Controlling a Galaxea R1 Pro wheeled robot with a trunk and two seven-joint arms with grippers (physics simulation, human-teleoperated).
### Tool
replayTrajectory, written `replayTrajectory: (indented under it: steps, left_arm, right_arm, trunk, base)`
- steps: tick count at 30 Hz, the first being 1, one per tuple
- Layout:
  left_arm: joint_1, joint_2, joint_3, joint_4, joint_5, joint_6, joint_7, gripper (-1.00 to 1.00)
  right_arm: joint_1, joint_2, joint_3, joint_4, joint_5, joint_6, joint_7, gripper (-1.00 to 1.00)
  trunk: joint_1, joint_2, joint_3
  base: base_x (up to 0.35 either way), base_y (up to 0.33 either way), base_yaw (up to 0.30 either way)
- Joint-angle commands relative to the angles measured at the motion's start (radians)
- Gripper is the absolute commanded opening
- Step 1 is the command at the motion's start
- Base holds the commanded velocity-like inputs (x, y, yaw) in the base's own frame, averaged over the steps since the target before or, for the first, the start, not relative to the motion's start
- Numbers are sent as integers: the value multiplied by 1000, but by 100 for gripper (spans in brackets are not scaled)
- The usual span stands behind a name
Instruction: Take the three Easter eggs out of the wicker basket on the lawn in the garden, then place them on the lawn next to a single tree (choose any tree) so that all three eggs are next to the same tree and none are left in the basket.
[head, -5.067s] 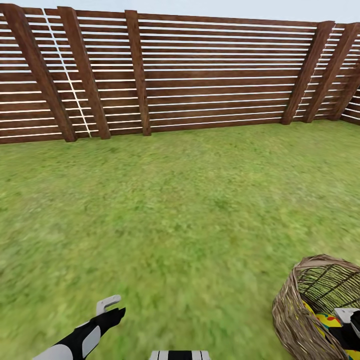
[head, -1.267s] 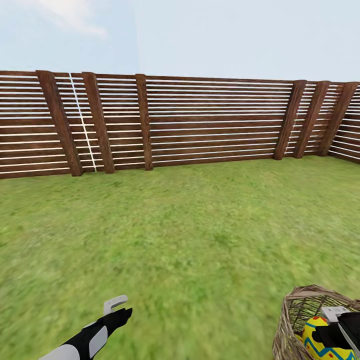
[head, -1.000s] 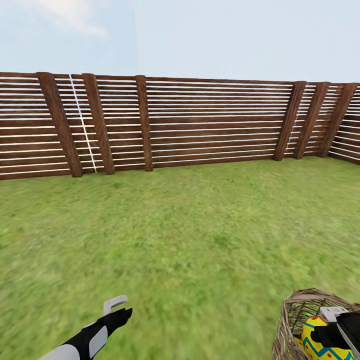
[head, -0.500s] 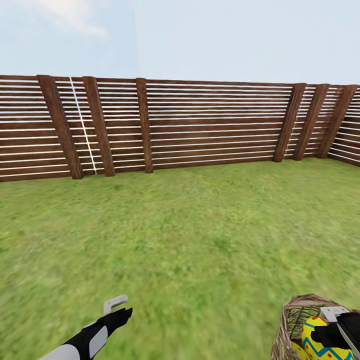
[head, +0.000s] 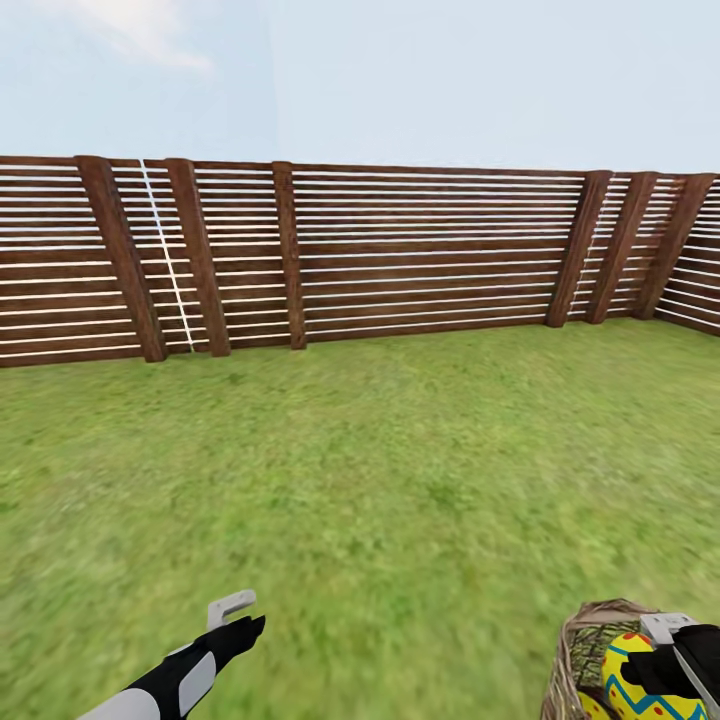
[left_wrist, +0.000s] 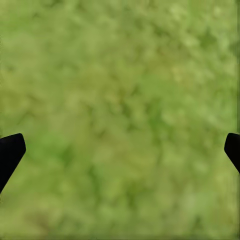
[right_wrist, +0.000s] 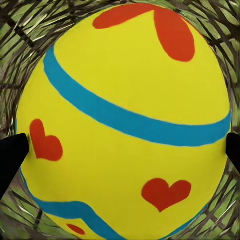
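You are early in the task, I judge: no egg lies on the lawn (head: 380, 470), and no tree stands before the wooden fence (head: 400, 255) at 12 o'clock. Your right gripper (head: 668, 668), at 5 o'clock, is closed around one Easter egg (right_wrist: 125, 120), its fingertips (right_wrist: 11, 152) pressing both sides, above the wicker basket (head: 572, 650). A second yellow egg (head: 592, 707) seems to remain inside. Your left gripper (head: 238, 612), at 7 o'clock, hangs wide and empty over grass.
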Motion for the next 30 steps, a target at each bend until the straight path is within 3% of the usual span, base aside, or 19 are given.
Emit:
replayTrajectory:
  steps: [1, 8, 14, 19, 30]
  left_arm:
    - [-1, 0, 8, 1, 3, -2, -6, 100]
    - [0, -6, 8, 2, 3, -2, -6, 100]
    - [0, -8, 7, 2, 3, -2, -6, 100]
    - [-1, -18, 7, 2, 1, -2, -6, 100]
    - [0, -19, 7, 2, 1, -2, -6, 100]
  right_arm:
    - [0, 0, -4, -1, 7, 4, 8, -100]
    - [0, 2, -3, -1, 7, 5, 10, -100]
    - [0, 3, -2, -1, 7, 6, 11, -100]
    - [0, 31, -2, -1, 10, 7, 6, -100]
    - [0, 34, -2, -1, 10, 7, 7, -100]
  trunk:
    - [-4, 7, 2]
    - [-31, 56, 24]
    - [-54, 98, 44]
    - [-73, 133, 60]
    - [-115, 210, 95]
  base:
    - [0, 0, 0]
    - [0, 0, -20]
    - [0, 0, -232]
    - [0, 0, -27]
    - [0, 0, -11]
